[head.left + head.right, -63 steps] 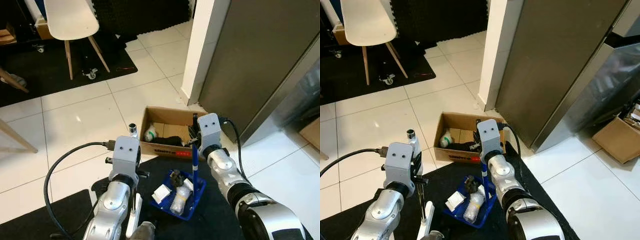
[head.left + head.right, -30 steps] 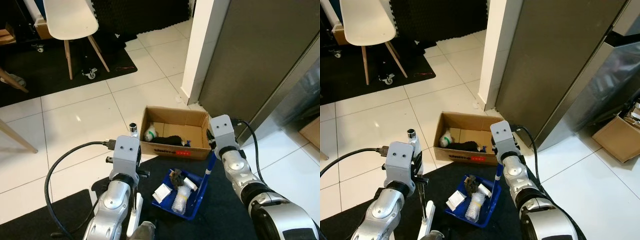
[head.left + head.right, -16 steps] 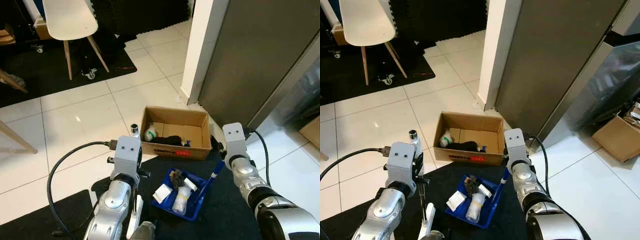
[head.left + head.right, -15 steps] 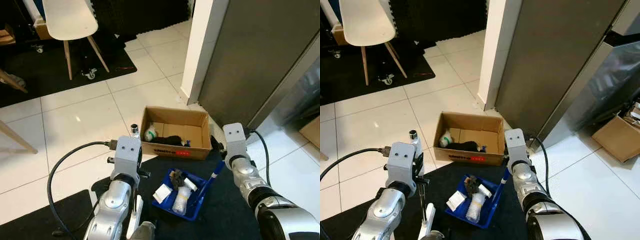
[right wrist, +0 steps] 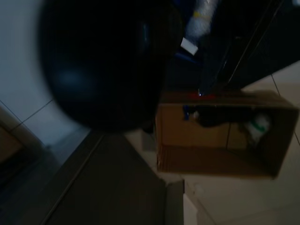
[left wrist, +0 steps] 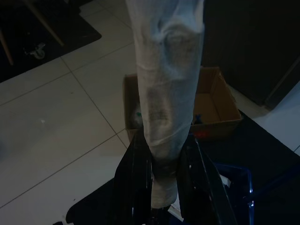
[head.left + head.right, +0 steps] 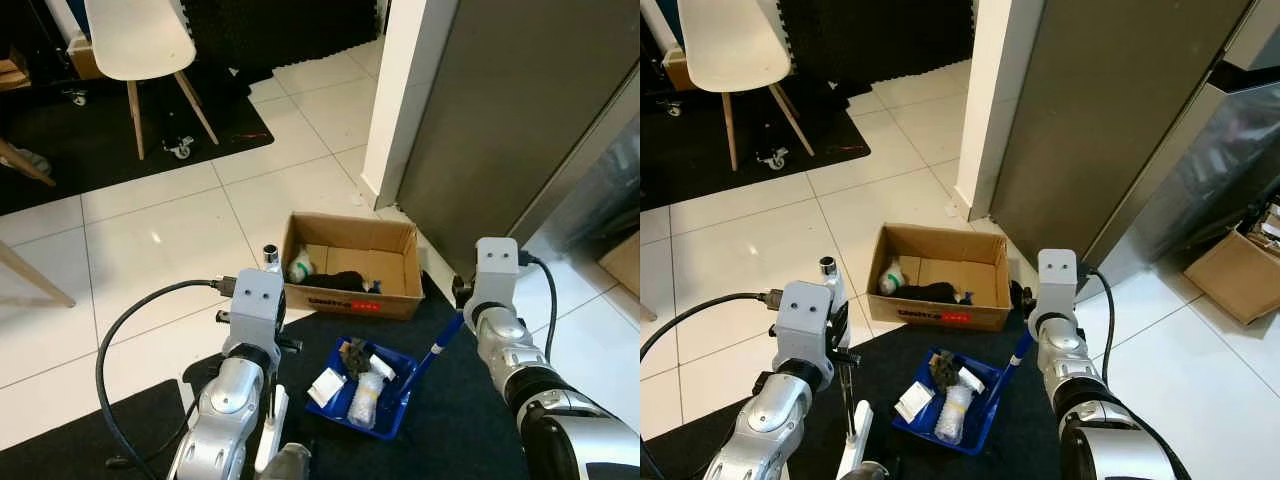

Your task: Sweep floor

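Note:
A blue dustpan (image 7: 404, 388) lies on the black mat (image 7: 452, 430) with white packets and a dark lump inside. Its blue handle (image 7: 438, 348) slants up to my right gripper (image 7: 464, 318), which is shut on it under the wrist camera. My left gripper (image 6: 164, 146) is shut on a white brush handle (image 6: 166, 93), which also appears as a white shaft (image 7: 267, 432) at the lower left. An open cardboard box (image 7: 330, 297) with rubbish in it stands on the tiles just beyond the dustpan. The right wrist view is dark, with the box (image 5: 220, 159) ahead.
A tall grey cabinet (image 7: 510, 110) and a white pillar (image 7: 405, 90) rise right behind the box. A white chair (image 7: 140, 40) stands on a dark rug (image 7: 100, 135) at the far left. Another cardboard box (image 7: 1240, 275) sits at the far right. White tiles stretch to the left.
My right arm has swung to the right, tipping the dustpan handle from upright to a slant and drawing the dustpan slightly right. The left arm has barely moved.

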Available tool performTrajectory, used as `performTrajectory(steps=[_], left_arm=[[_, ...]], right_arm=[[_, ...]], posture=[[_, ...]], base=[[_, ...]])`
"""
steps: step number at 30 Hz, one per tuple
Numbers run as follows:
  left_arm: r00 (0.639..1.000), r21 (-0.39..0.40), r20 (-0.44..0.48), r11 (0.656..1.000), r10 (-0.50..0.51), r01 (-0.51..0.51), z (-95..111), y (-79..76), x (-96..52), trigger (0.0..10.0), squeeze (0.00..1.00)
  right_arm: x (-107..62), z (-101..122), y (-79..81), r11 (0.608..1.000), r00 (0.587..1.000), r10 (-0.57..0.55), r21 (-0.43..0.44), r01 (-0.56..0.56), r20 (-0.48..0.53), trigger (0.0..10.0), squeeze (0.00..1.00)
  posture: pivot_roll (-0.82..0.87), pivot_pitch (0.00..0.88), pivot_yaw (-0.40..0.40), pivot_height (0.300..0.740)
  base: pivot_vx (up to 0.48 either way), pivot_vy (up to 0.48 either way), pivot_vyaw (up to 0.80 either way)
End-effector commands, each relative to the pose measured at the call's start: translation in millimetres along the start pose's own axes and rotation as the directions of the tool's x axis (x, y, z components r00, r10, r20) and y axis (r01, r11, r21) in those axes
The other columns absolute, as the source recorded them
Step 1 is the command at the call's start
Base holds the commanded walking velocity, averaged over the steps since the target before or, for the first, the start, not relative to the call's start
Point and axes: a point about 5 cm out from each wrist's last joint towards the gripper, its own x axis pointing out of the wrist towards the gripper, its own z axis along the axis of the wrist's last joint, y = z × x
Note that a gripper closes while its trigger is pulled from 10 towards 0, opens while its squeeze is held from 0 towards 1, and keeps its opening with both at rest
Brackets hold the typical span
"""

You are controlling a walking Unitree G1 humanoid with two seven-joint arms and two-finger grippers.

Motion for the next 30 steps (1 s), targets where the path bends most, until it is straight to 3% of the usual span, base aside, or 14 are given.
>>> performTrajectory(steps=[1, 5, 14, 15, 25, 26, 27, 28, 30], left_arm=[[1.000, -0.016, 0.004, 1.000, -0.011, 0.011, -1.5, -4.8, -0.4, 10.0, 0.00], [1.000, -0.016, 0.004, 1.000, -0.012, 0.012, -1.7, -5.1, -0.4, 10.0, 0.00], [1.000, -0.015, 0.002, 1.000, -0.012, 0.012, -2.7, -4.5, -1.4, 10.0, 0.00], [1.000, -0.016, 0.001, 1.000, -0.016, 0.016, -2.9, -5.5, -0.9, 10.0, 0.00], [1.000, -0.016, 0.004, 1.000, -0.022, 0.022, -2.4, -5.8, 0.6, 10.0, 0.00], [1.000, -0.015, 0.004, 1.000, -0.022, 0.022, -2.3, -5.5, 0.7, 10.0, 0.00], [1.000, -0.015, 0.004, 1.000, -0.022, 0.022, -2.3, -5.5, 0.7, 10.0, 0.00], [1.000, -0.014, 0.004, 1.000, -0.022, 0.022, -2.3, -5.2, 0.9, 10.0, 0.00], [1.000, -0.014, 0.004, 1.000, -0.022, 0.022, -2.3, -5.1, 0.9, 10.0, 0.00]], right_arm=[[-2.5, -6.2, -8.4, 0.999, 1.000, -0.027, 0.020, 0.027, -0.008, 10.0, 0.00], [-4.9, -7.8, -17.1, 0.997, 0.997, -0.077, 0.024, 0.077, -0.009, 10.0, 0.00], [-12.8, -19.5, -38.5, 0.982, 0.983, -0.175, -0.081, 0.171, -0.055, 10.0, 0.00], [-15.0, -22.0, -45.4, 0.977, 0.977, -0.206, -0.066, 0.201, -0.063, 10.0, 0.00], [-19.9, -26.6, -52.0, 0.963, 0.959, -0.247, 0.075, 0.259, -0.143, 10.0, 0.00], [-20.3, -26.9, -51.0, 0.960, 0.962, -0.226, 0.131, 0.247, -0.156, 10.0, 0.00], [-20.3, -26.9, -51.0, 0.960, 0.962, -0.226, 0.131, 0.247, -0.156, 10.0, 0.00], [-20.8, -24.6, -46.3, 0.956, 0.974, -0.166, 0.217, 0.197, -0.156, 10.0, 0.00], [-21.0, -22.8, -43.6, 0.955, 0.980, -0.135, 0.244, 0.169, -0.148, 10.0, 0.00]], posture=[[0.18, 0.186, -0.036, 0.740], [0.18, 0.189, -0.037, 0.740], [0.17, 0.192, -0.037, 0.740], [0.16, 0.193, -0.035, 0.740], [0.16, 0.191, -0.032, 0.740], [0.16, 0.189, -0.031, 0.740], [0.16, 0.189, -0.031, 0.740], [0.16, 0.189, -0.030, 0.740], [0.16, 0.189, -0.030, 0.740]], base=[[0.000, 0.000, 0.00], [0.000, 0.000, 0.00], [0.000, 0.000, 0.00], [0.000, 0.000, 0.00], [0.000, 0.000, 0.00], [0.000, 0.000, 0.00], [0.000, 0.000, 0.00], [0.000, 0.000, 0.00], [0.000, 0.000, 0.00]])
